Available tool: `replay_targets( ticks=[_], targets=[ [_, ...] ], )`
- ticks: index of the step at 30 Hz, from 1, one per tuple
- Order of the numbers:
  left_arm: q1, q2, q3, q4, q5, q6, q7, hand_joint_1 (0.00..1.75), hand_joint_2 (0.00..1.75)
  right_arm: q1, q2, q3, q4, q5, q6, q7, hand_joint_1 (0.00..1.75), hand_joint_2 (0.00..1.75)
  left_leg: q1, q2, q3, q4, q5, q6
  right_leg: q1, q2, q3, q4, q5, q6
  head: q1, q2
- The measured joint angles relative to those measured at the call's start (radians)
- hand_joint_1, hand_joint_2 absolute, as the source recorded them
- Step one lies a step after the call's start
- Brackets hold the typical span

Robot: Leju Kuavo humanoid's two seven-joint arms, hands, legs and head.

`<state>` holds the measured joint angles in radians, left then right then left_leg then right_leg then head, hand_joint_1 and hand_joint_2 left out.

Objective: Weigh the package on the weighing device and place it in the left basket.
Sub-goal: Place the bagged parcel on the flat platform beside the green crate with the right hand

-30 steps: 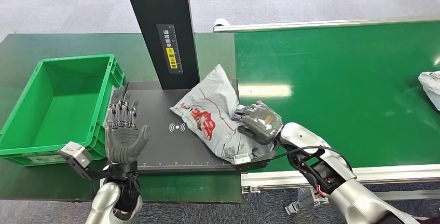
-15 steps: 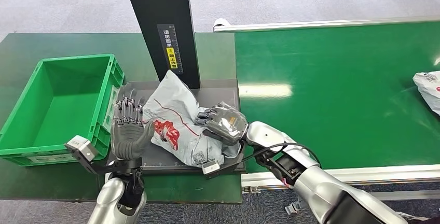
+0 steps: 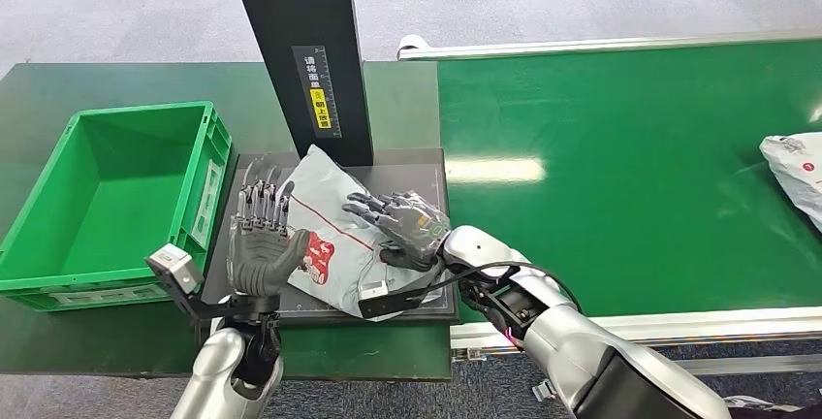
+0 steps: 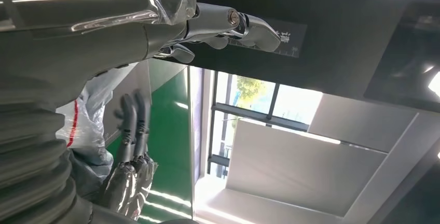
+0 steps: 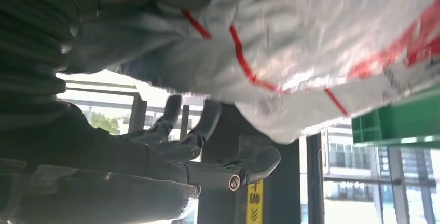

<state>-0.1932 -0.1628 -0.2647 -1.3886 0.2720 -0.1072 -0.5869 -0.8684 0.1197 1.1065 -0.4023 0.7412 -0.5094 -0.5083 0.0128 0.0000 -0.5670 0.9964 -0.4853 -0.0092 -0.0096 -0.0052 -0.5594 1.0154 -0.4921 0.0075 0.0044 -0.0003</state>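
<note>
On your far left sits the green plastic basket (image 3: 107, 196), a ribbed crate resting on the dark green table (image 3: 58, 89), with its near wall just beside the weighing platform. Next comes your left hand (image 3: 260, 244): it stands upright with the palm turned up toward the head camera, fingers (image 3: 260, 198) straight and a little apart, and its thumb side touches the left edge of the bag. It holds nothing closed in its grasp; it is only open beside the bag.

The grey plastic mailing package with red printing (image 3: 325, 235) lies on the flat black weighing device (image 3: 426, 172), leaning toward the left half of the platform, crumpled and partly raised between your two hands. Behind it rises the tall black column of the scale (image 3: 305, 50), carrying a label with a yellow patch.

Your right hand (image 3: 399, 225) rests on the right side of the package, fingers (image 3: 363, 208) spread and stretched across the grey film, palm down. In the right wrist view the bag (image 5: 311, 63) hangs right above that hand's extended fingers (image 5: 207, 120), a corner of the green crate (image 5: 399, 123) beyond it.

Further right runs the bright green conveyor belt (image 3: 630, 167), and at its far right edge lies a second grey mailing bag (image 3: 797, 162), well apart from the scale.
</note>
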Motion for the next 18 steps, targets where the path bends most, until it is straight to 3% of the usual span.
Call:
replay_targets(
  ticks=[10, 18],
  targets=[
    [-0.012, -0.001, -0.007, 0.026, -0.017, -0.007, 0.004, 0.0, 1.75, 0.04, -0.004, -0.127, -0.061, -0.181, -0.068, -0.164, 0.0, 1.75, 0.0, 0.0, 0.0, 0.0, 0.0, 0.0, 0.0, 0.0, 0.0, 0.0, 0.0, 0.0, 0.0, 0.0],
    [-0.011, -0.001, -0.007, 0.028, -0.033, -0.009, 0.015, 0.0, 1.75, 0.167, -0.076, -0.224, -0.4, -0.49, -0.043, -0.184, 0.0, 1.75, 0.0, 0.0, 0.0, 0.0, 0.0, 0.0, 0.0, 0.0, 0.0, 0.0, 0.0, 0.0, 0.0, 0.0]
  ],
)
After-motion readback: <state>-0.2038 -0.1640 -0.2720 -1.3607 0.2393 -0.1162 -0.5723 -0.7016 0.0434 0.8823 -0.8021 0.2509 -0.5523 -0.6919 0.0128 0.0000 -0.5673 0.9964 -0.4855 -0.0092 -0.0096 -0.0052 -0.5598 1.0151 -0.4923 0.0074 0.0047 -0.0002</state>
